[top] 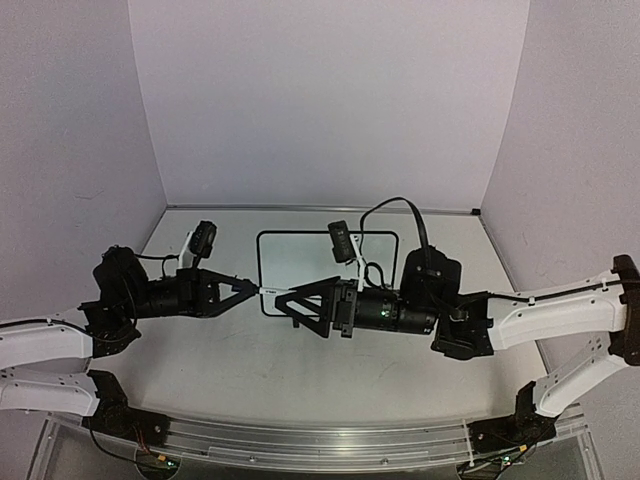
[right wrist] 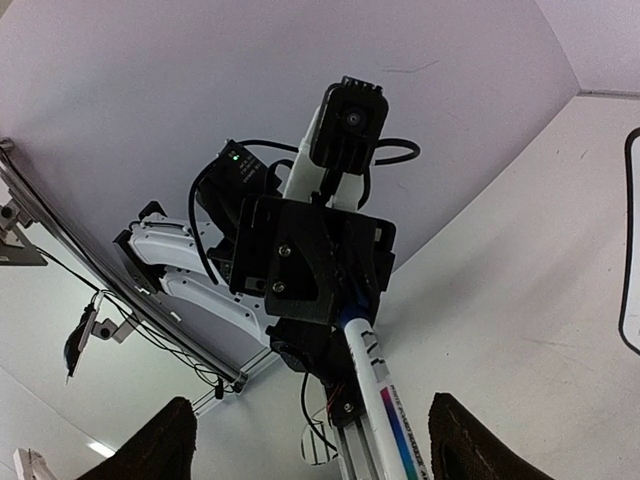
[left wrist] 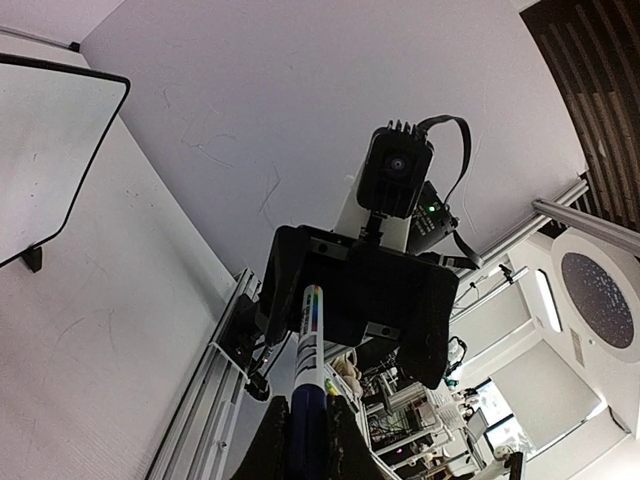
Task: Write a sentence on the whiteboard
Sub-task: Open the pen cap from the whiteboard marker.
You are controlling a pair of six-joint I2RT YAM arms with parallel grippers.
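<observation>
We are holding the marker level above the table, spanning the small gap between our two arms. The left gripper is clamping tight on the marker's dark blue end. From there the white barrel with its rainbow stripe is pointing straight into the right gripper.

We are keeping the right gripper's jaws wide. In the right wrist view its fingers are standing well apart on either side of the barrel, with clear space on both sides, so they are gripping nothing. The two grippers are facing each other nose to nose so that one can steady the pen while the other takes it. We judge this is either a hand-over or a pull to get the cap off, but we cannot tell which.

The whiteboard is sitting at the middle of the table, just behind the grippers, and the right arm is partly hiding it. It is within easy reach of either arm, and the face we can see is showing no writing. We cannot tell whether it is lying flat or leaning on its feet. We reckon the writing itself is not yet begun.
</observation>
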